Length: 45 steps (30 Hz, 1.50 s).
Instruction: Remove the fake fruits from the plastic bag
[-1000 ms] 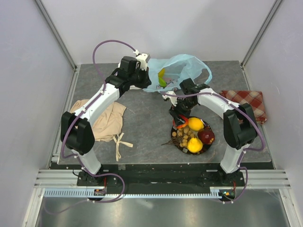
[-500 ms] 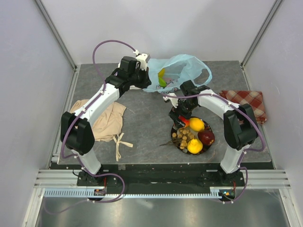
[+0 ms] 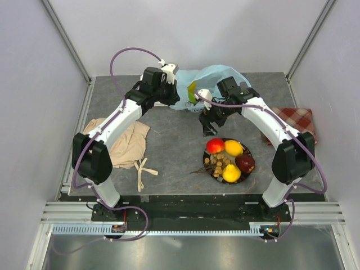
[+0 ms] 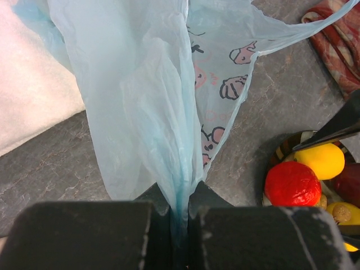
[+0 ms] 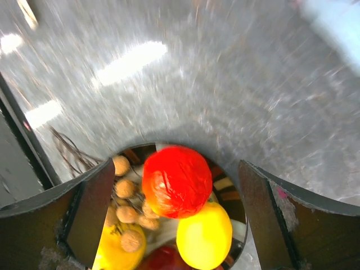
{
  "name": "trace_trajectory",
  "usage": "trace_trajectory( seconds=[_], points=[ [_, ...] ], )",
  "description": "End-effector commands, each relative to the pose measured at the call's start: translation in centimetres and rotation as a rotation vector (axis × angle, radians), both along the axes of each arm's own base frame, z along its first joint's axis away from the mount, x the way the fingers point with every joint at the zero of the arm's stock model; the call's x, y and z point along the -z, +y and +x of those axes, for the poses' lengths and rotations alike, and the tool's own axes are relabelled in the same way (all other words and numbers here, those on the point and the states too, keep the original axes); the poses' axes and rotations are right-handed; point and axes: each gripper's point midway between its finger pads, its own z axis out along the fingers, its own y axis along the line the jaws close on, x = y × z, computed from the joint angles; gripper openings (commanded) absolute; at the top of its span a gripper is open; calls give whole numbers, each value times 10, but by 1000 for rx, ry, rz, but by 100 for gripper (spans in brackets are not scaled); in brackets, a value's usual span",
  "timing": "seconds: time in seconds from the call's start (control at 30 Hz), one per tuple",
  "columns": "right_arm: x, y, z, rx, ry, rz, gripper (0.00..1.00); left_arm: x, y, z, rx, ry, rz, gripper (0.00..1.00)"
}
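Between fetches: right hand (image 3: pixel 208 126) spread and empty over the red fruit (image 3: pixel 215 145) on the plate (image 3: pixel 251 171), left hand (image 4: pixel 180 225) pinching the bag (image 4: pixel 146 112); next it should reach inside for the yellow-green fruit (image 3: pixel 192 92)

The left arm (image 3: pixel 126 115) and right arm (image 3: pixel 269 120) are alike: white tubular links between blocky black joint housings, each with a thin purple cable (image 3: pixel 121 52) running up from a black base (image 3: pixel 104 211). The left gripper (image 4: pixel 180 216) and right gripper (image 5: pixel 177 171) have matt black, flat-faced fingers (image 5: pixel 93 214), scuffed pale at the edges.
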Motion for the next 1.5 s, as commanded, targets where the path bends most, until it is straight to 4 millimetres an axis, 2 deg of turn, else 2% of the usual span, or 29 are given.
trace_trajectory(
  seconds=[0.0,0.07,0.1,0.13,0.17,0.2,0.23,0.3,0.37,0.4,0.47,0.53,0.67,0.7,0.77,0.8,0.9,1.07,1.17,1.23,1.27,1.3,1.33,1.37,1.43,1.47],
  points=[
    [-51,20,36,129,-94,160,98,-33,-7,-3,40,-66,-63,2],
    [-67,25,60,185,-135,192,98,-37,-8,-6,43,-63,-74,2],
    [-58,28,73,197,-138,181,98,-40,-8,-7,45,-64,-81,2],
    [-70,31,87,207,-178,190,95,-42,-8,-9,47,-65,-85,1],
    [-70,32,94,208,-187,192,93,-43,-8,-10,46,-65,-86,2],
    [-60,34,105,212,-178,190,91,-42,-8,-11,47,-59,-88,2],
    [-70,39,114,206,-198,217,89,-40,-8,-12,47,-52,-88,2],
    [-69,44,130,214,-198,254,87,-33,-8,-14,50,-38,-85,2],
    [-80,42,145,230,-224,301,84,-25,-6,-14,45,-29,-69,2],
    [-84,38,159,263,-245,330,82,-23,-4,-13,41,-35,-56,2],
    [-88,34,170,282,-258,370,81,-18,-2,-12,40,-33,-40,2],
    [-84,27,185,315,-260,391,77,-16,0,-10,35,-37,-25,2],
    [-54,17,201,364,-212,376,73,-18,2,-9,34,-48,-11,2],
    [-37,16,205,376,-185,366,72,-20,2,-9,38,-57,-4,2],
    [-20,12,212,411,-161,352,70,-22,5,-13,45,-62,6,2],
    [-1,8,217,436,-144,323,69,-21,6,-13,50,-67,16,2],
    [26,-6,227,489,-139,261,65,-14,10,-15,50,-63,36,2],
    [42,-37,226,540,-163,149,60,-18,14,-21,51,-65,43,1],
    [54,-59,207,541,-128,56,59,-18,19,-29,49,-57,49,2],
    [58,-74,200,552,-99,21,56,-26,23,-38,51,-66,42,2],
    [59,-79,191,557,-69,-1,56,-22,26,-43,47,-54,46,2],
    [62,-86,185,561,-51,-13,54,-27,29,-52,50,-56,44,2],
    [61,-88,180,544,-48,-25,54,-28,31,-58,55,-55,41,2],
    [52,-87,172,529,-51,-21,53,-19,35,-65,55,-31,51,2],
    [53,-88,158,501,-37,-24,53,-16,38,-79,74,-15,51,2],
    [39,-85,154,486,-58,-3,53,-6,40,-84,81,7,61,2]
  ],
)
